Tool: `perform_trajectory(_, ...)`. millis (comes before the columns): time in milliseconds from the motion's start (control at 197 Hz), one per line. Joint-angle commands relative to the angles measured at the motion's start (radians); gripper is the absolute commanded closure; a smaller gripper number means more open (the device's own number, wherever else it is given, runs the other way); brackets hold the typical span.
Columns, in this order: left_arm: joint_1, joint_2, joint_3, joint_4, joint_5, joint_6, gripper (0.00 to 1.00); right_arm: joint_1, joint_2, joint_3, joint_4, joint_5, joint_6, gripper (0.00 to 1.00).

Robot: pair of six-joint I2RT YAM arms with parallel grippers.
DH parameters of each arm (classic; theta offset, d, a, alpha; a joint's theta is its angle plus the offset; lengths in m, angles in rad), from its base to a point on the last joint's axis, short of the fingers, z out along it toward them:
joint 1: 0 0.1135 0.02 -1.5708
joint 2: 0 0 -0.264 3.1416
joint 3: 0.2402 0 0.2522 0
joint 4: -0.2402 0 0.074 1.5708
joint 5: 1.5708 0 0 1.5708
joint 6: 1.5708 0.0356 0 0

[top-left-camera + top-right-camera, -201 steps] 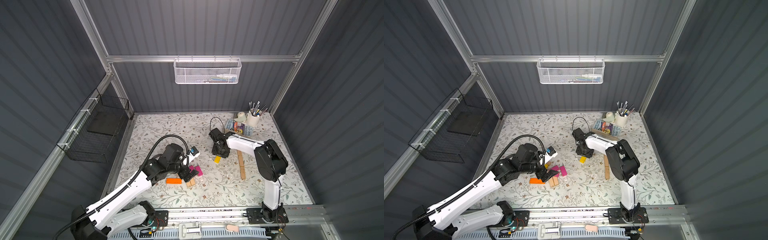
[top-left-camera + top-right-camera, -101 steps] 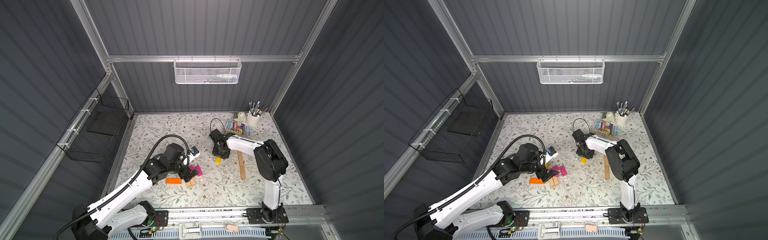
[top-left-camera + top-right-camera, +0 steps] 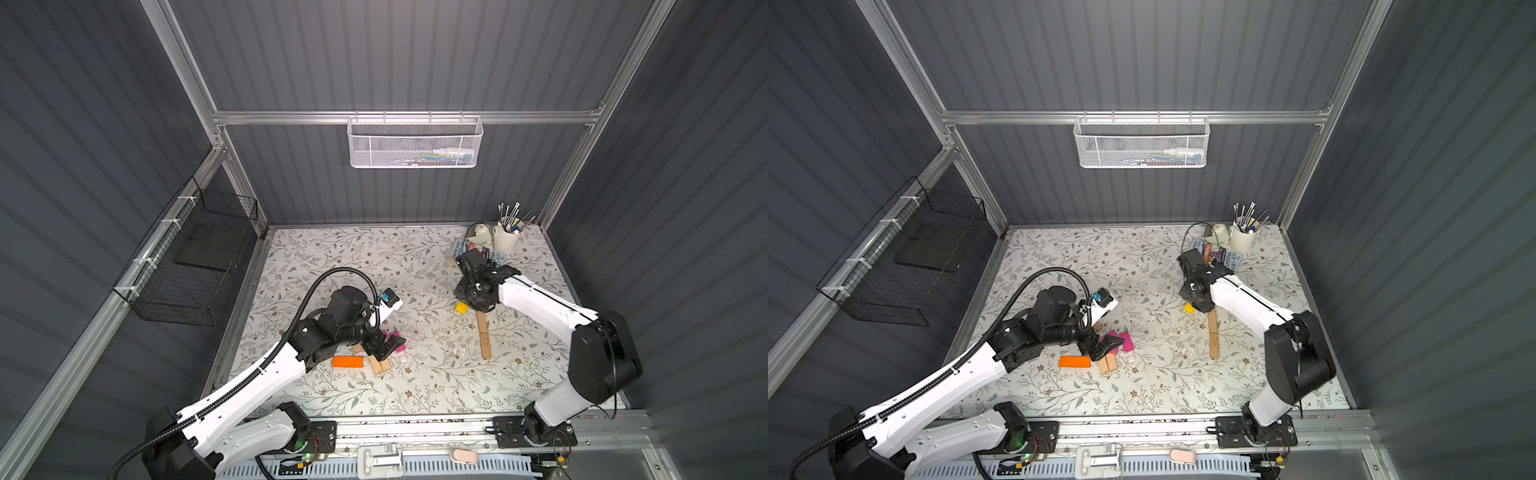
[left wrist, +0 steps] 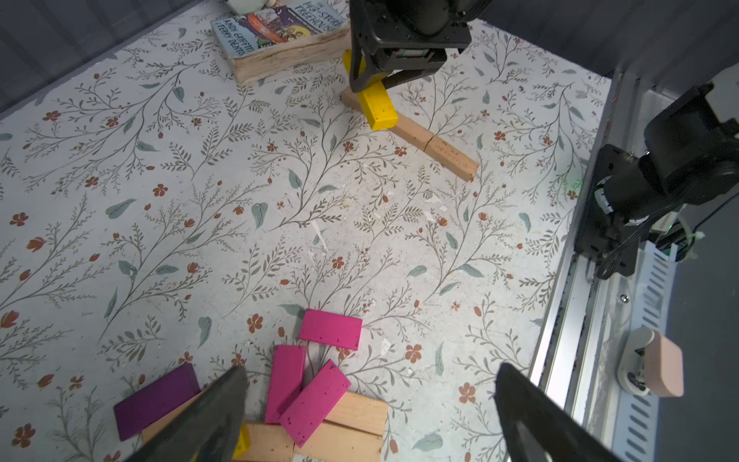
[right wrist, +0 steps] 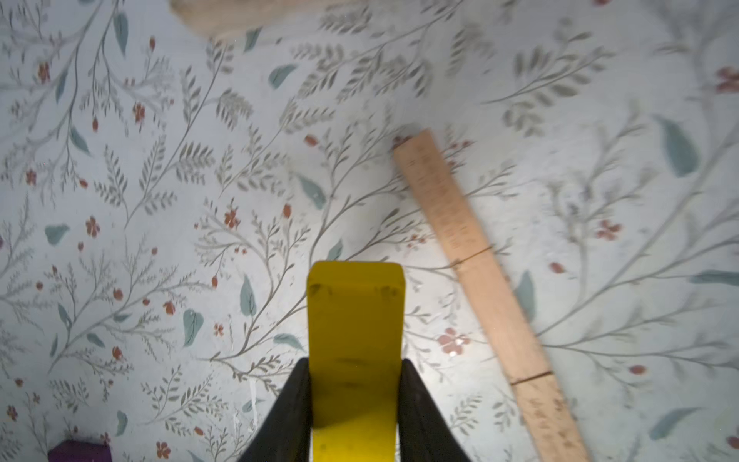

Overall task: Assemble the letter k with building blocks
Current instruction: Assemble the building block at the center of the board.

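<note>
Two arms work apart in both top views: the right gripper (image 3: 467, 302) sits low over the table (image 3: 332, 257), right of centre, clenched on a yellow block (image 3: 460, 307) just left of the far end of a tan row (image 3: 483, 340) laid end to end, likely the K's stem; the left gripper (image 3: 384, 351) hangs spread and empty left of centre, nearer us, over scattered pieces. From the left wrist we see those pieces: three magenta blocks (image 4: 331, 330), a purple block (image 4: 156, 400) and tan blocks (image 4: 356, 414), several overlapping, with the wide jaws either side holding nothing; farther off, near a book (image 4: 280, 40), the yellow block slants down from the right jaws toward the row. From the right wrist the yellow block is pinched by its long sides at one end, its free end apart from the row. We judge three risks: gripped so near one end, the block may swivel; a careless placement could knock the row's loose pieces out of line; and the left jaws, closing on overlapped blocks, might catch two.
</note>
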Motion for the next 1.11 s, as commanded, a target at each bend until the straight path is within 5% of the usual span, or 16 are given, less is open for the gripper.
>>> perform_trajectory(0, -0.002, 0.019, -0.017, 0.09, 0.067, -0.053, 0.03, -0.087, -0.068, -0.079, -0.018, 0.052, 0.006, 0.69)
perform_trajectory(309, -0.013, 0.058, -0.014, 0.115, 0.08, -0.065, 0.02, -0.281, -0.044, -0.179, 0.058, -0.027, -0.082, 0.68)
perform_trajectory(1106, -0.017, 0.085, -0.002, 0.092, 0.051, -0.038, 0.0, -0.335, 0.151, -0.127, 0.139, -0.102, -0.088, 0.6)
